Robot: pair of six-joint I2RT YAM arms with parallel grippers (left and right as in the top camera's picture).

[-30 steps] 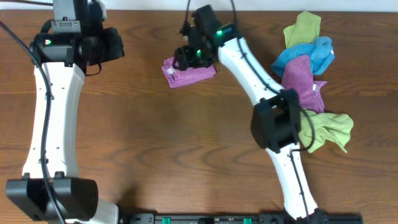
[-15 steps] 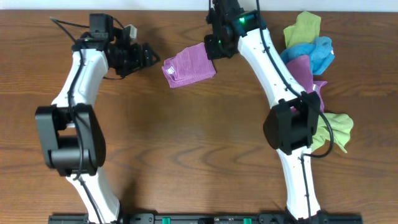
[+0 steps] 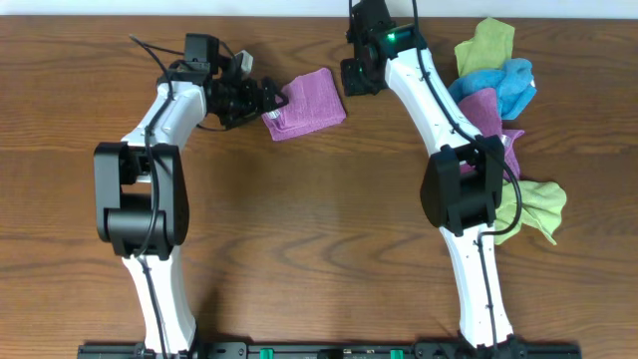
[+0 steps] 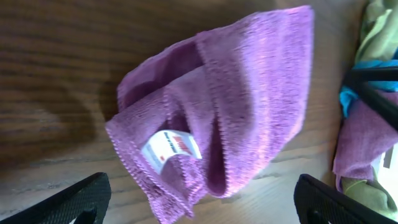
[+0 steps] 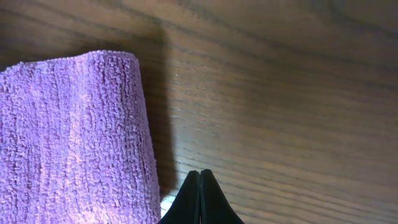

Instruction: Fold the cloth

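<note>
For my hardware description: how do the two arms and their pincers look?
The left arm and the right arm have white rounded links with black boxy joints. Thin black cables run along them. A small green light glows near the right wrist. The left pincer and right pincer are black.

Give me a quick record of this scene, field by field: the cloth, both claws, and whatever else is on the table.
cloth: purple cloth, loosely folded, lying near the table's far edge, white label showing at one corner
left claw: open, at the cloth's left end, not closed on it
right claw: shut, empty, tips just beside the cloth's right edge
other items: pile of cloths in green, blue and purple, at the right side
surface: wooden table
</note>
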